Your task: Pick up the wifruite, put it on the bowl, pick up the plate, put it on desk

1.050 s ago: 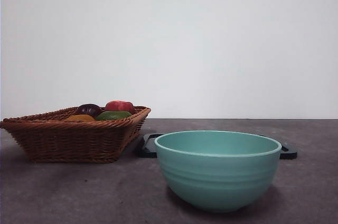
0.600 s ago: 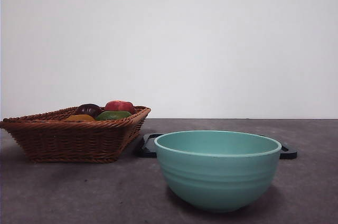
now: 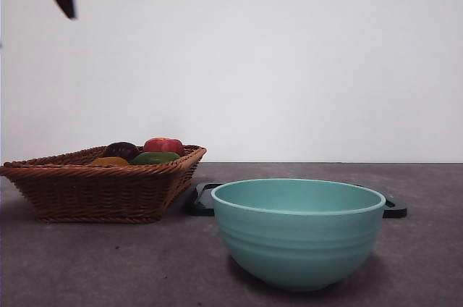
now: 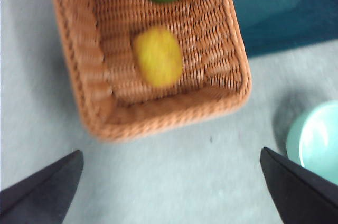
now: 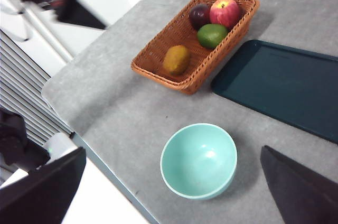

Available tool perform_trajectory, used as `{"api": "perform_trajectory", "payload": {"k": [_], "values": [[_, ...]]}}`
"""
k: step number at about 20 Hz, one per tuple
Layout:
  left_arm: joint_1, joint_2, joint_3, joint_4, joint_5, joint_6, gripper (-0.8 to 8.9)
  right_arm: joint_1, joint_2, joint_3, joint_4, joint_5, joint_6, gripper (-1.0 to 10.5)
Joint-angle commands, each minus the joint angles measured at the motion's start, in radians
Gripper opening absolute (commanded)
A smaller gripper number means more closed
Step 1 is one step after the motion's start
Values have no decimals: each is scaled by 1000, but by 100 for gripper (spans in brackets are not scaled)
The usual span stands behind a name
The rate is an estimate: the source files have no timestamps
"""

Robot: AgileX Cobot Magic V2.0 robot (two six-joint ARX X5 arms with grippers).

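Wifruite (image 4: pixel 157 57) sits in your wicker basket (image 4: pixel 100 92); your left gripper (image 4: pixel 169 182) hangs above, jaws spread wide.

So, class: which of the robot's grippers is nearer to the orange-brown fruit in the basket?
Left. The left gripper hovers open above the basket, close over the wifruite. The right gripper hangs much higher, over the whole table.

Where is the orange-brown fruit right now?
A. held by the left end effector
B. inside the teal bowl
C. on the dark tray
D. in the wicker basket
D: the orange-brown fruit lies on the floor of the wicker basket, near the green fruit; the teal bowl is empty and the left end effector hovers open above the basket.
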Motion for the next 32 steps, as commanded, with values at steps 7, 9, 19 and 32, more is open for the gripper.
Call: {"api": "perform_trajectory", "payload": {"k": [7,9,19,32], "values": [[-127,395,143,59,-161,-76,586,5,1,77,-55,-2,-19,580],[-138,467,147,109,-177,-95,586,5,1,77,-55,-2,-19,580],[-140,639,147,212,-178,-148,583,5,1,77,-56,-2,-19,580],[-129,661,254,127,-178,-56,239,5,1,77,-47,-2,-24,580]]}}
